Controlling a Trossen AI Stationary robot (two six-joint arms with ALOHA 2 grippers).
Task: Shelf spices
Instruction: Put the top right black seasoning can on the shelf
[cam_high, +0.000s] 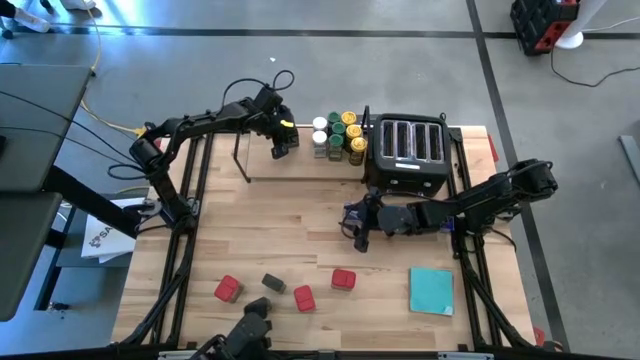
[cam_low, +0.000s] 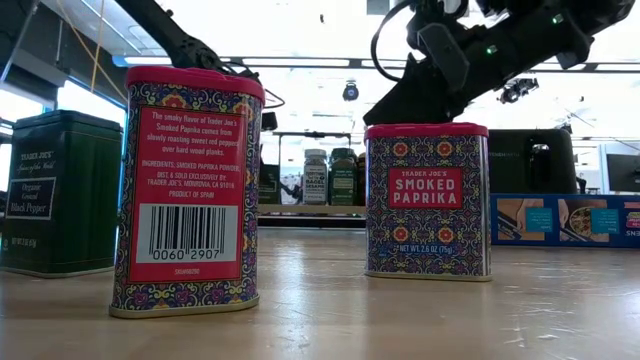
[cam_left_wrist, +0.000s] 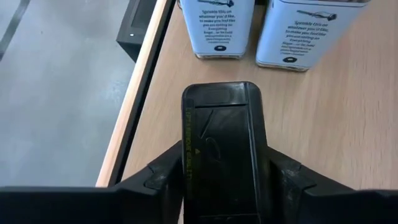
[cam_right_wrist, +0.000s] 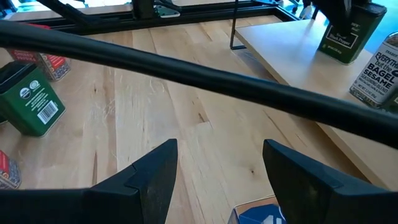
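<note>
the left gripper (cam_high: 281, 143) pinches a dark tin (cam_left_wrist: 221, 146) over the shelf (cam_left_wrist: 323, 124), near jars (cam_high: 338, 135). the right gripper (cam_right_wrist: 217, 168) is spread wide and holds nothing. a red tin (cam_low: 428, 200) says "smoked paprika".

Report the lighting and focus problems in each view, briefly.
Low view: the bright room behind washes out, leaving the right gripper a dark silhouette; the near paprika tin reads sharp, the jars on the shelf soft. High view: blue glare along the floor's top edge. Left wrist view: the dark tin held between the fingers is underexposed. Right wrist view: a blurred cable crosses the frame.
</note>
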